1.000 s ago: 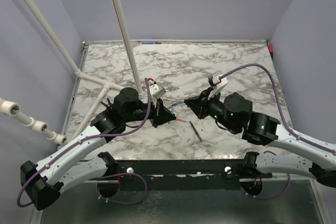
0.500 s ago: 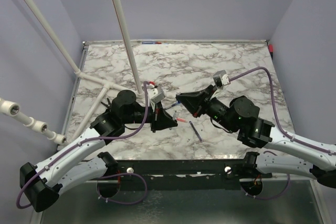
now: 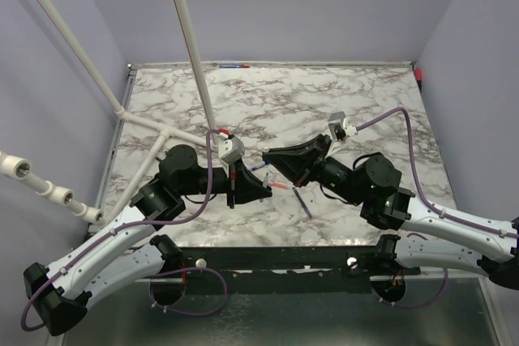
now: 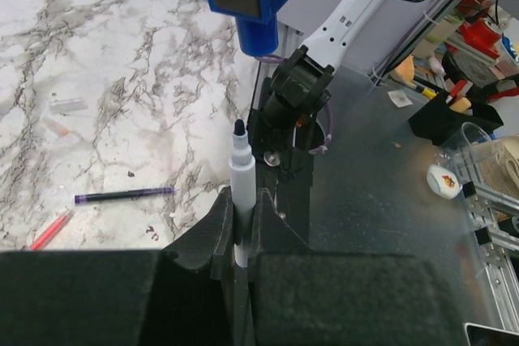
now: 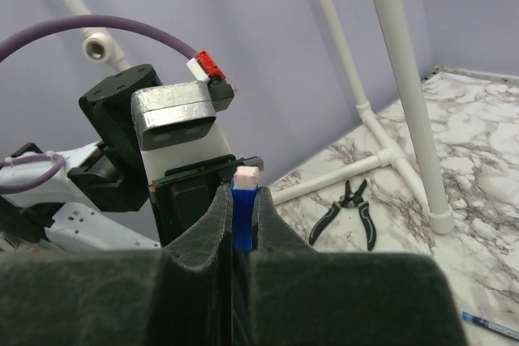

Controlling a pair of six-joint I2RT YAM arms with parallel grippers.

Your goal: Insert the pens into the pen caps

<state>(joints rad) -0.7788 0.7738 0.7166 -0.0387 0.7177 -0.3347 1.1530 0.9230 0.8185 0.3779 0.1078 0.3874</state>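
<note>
My left gripper is shut on a white-barrelled pen whose dark tip points up. Just beyond that tip, with a small gap, hangs a blue pen cap. My right gripper is shut on this blue cap, whose pale end points up, away from the pen. From above, the left gripper and right gripper meet tip to tip over the table's near middle. A red pen and a dark pen lie on the marble beneath them.
White pipes rise from the table's left side. Black pliers lie beside the pipe joint. A clear cap rests on the marble, and a blue pen lies at the back edge.
The right arm has swung in toward the left. The right gripper has carried the blue cap left toward the left gripper, which has turned its pen to face it.
</note>
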